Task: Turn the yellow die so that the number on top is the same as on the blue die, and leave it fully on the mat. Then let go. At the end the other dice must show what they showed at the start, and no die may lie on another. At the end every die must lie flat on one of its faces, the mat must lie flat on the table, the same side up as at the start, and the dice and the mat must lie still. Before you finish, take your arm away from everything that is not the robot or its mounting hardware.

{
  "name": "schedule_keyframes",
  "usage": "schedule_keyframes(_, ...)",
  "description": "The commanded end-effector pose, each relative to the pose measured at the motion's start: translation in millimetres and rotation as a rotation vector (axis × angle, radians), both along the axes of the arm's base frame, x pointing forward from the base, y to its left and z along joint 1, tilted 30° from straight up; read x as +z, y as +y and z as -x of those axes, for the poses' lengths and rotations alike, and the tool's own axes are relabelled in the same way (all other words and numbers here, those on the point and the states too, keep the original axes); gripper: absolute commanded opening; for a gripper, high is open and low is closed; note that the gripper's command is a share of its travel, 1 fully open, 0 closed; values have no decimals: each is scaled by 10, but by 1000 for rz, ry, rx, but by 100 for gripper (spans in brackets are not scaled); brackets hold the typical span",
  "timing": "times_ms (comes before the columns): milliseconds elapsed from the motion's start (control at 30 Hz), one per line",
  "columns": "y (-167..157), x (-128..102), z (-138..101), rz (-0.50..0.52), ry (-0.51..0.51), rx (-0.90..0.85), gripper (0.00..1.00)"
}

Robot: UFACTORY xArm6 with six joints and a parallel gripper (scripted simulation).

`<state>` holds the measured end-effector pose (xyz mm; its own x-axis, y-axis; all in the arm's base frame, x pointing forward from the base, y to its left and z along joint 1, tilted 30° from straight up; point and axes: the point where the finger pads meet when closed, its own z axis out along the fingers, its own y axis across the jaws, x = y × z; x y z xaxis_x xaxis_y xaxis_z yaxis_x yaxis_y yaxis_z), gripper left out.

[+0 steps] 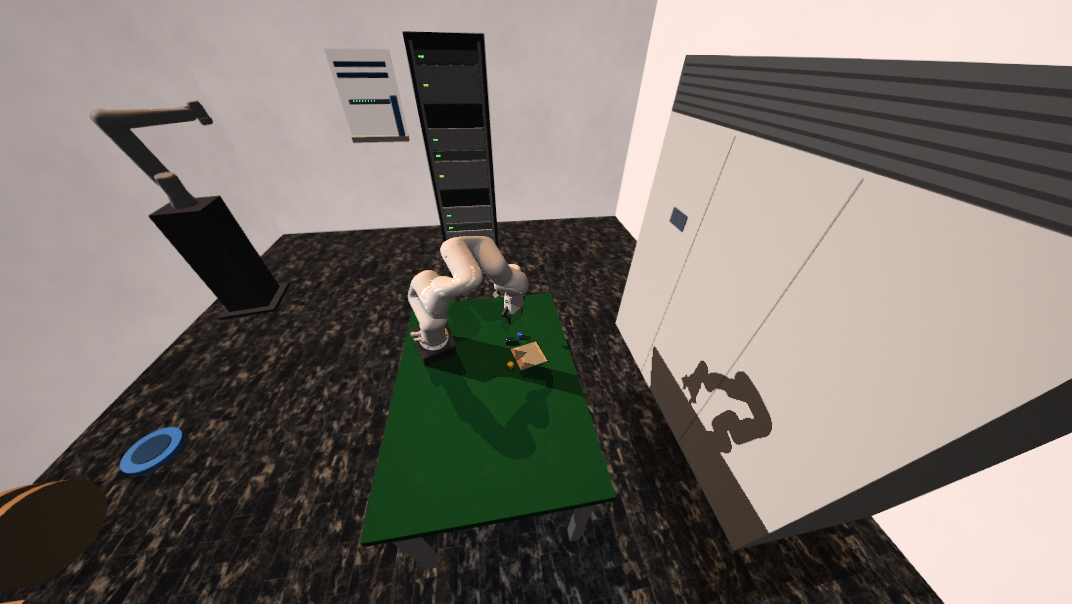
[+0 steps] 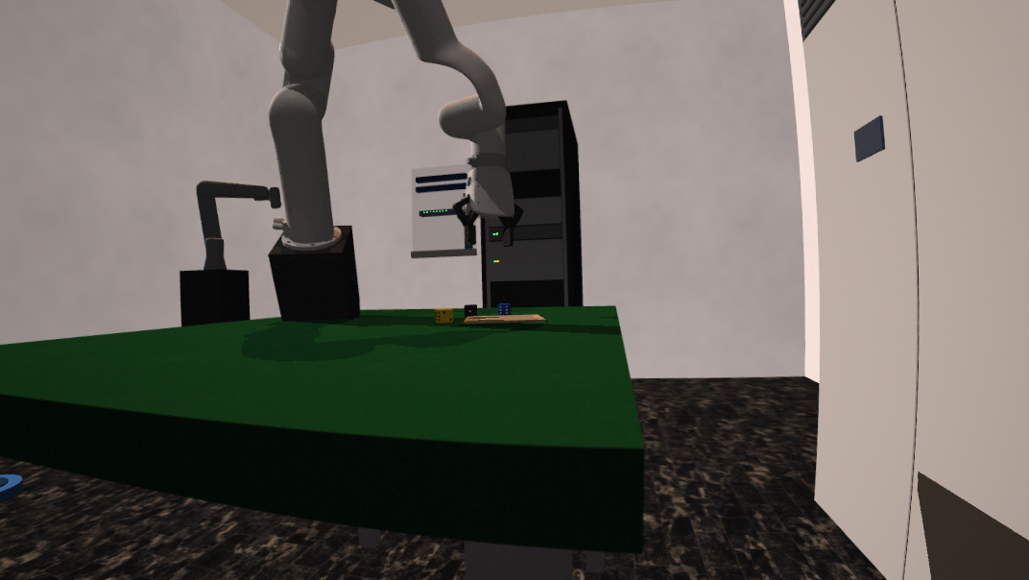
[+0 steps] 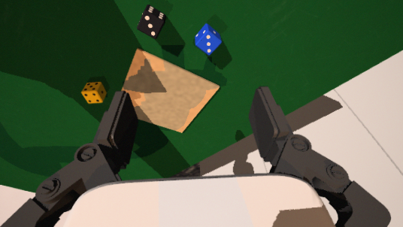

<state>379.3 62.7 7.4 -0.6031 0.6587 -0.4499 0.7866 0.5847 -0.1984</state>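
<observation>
Green table (image 3: 301, 45) bears the small, rigid yellow die (image 3: 93, 92), likely light, best pinched across opposite faces by the wide-open, empty gripper (image 3: 195, 124).

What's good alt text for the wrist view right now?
The open, empty gripper hangs above a green table, looking down on a tan mat with no die on it. A yellow die, a black die and a blue die lie around it on the table.
</observation>
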Motion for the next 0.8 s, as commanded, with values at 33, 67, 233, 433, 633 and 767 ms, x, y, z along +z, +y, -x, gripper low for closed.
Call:
schedule_keyframes(33, -655, 337, 104, -13, 5, 15, 100)
schedule_keyframes(67, -655, 337, 104, -13, 5, 15, 100)
schedule_keyframes(233, -1160, 539, 323, -9, 10, 29, 100)
schedule_keyframes(433, -1570, 675, 601, 5, 15, 42, 100)
schedule_keyframes(633, -1610, 687, 634, 7, 16, 43, 100)
schedule_keyframes(767, -1610, 687, 634, 7, 16, 43, 100)
